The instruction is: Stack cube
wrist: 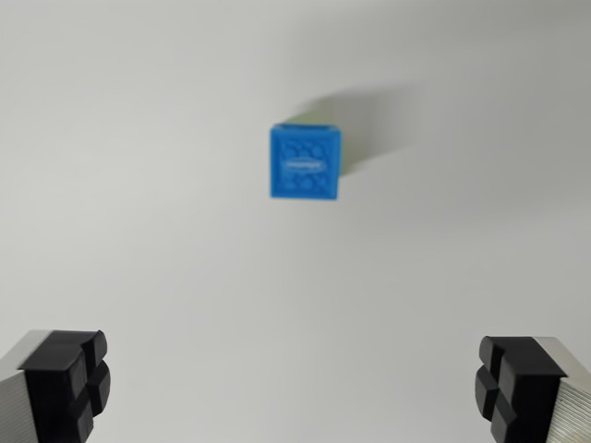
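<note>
End effector point(295, 392) – fingers spread wide, empty | blue cube point(306, 162) – well ahead, centred between them, on top of green cube

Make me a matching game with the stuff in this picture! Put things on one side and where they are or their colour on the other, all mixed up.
Things:
1. blue cube
2. green sliver peeking out from under the cube
3. gripper fingers
4. table

Descriptions:
A. black pads, far apart at the bottom corners
B. plain white, all around
C. top centre, raised pattern on its face
D. thin strip along the cube's edge on the wrist view's right

Pairs: 1-C, 2-D, 3-A, 4-B
</note>
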You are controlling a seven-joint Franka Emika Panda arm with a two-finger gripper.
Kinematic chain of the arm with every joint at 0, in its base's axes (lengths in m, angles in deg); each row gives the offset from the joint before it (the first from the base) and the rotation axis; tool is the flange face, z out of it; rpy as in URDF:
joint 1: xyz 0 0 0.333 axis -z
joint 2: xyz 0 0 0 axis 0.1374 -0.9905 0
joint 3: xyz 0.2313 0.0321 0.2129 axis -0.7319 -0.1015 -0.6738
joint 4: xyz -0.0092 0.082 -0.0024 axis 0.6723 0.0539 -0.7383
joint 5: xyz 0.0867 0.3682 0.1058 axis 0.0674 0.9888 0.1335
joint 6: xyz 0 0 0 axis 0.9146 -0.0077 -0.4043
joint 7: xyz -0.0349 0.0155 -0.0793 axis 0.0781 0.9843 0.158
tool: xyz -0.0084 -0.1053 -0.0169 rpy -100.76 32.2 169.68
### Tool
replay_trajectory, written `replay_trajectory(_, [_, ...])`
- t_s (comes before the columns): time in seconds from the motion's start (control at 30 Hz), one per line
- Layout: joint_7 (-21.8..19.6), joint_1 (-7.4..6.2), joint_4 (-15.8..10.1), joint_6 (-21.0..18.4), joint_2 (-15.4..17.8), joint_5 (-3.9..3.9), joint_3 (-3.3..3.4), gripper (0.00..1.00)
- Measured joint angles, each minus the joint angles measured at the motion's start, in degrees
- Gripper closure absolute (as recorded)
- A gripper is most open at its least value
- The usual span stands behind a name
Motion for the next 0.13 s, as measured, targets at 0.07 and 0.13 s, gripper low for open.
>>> replay_trajectory(0.07, [0.0,0.0,0.0,0.0,0.0,0.0,0.0,0.0])
replay_trajectory(0.13, [0.0,0.0,0.0,0.0,0.0,0.0,0.0,0.0])
